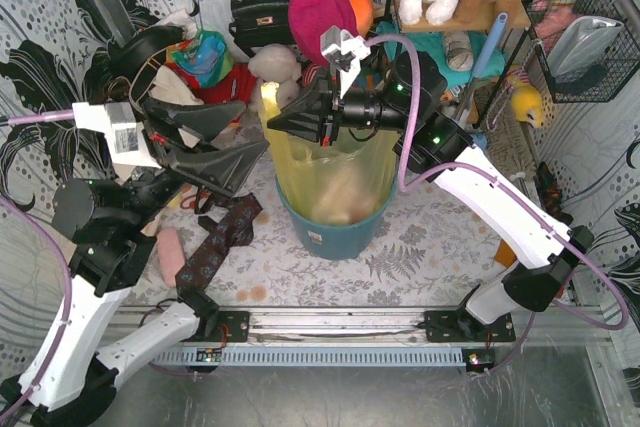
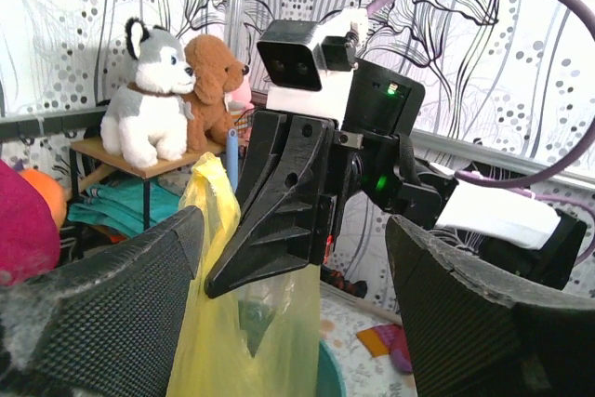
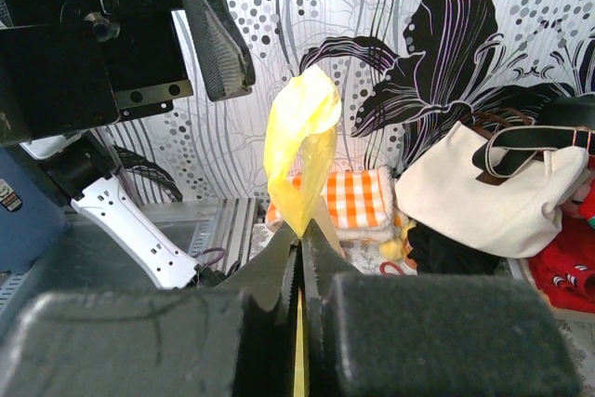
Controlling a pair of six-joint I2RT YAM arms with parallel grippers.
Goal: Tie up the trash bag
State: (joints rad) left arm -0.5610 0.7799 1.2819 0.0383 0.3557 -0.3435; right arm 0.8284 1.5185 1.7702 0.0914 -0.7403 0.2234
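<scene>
Plainly the right claw (image 3: 299,244) pinches the trash bag (image 3: 299,127), left claw (image 1: 255,129) spread beside it, bag bottom hidden by bucket (image 1: 335,239).

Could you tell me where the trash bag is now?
The trash bag sits mid-table in the top view, inside the teal bucket, its top pinched by the right gripper.

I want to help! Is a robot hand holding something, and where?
Right gripper pinches the trash bag by its pulled-up top corner; left gripper holds nothing.
</scene>
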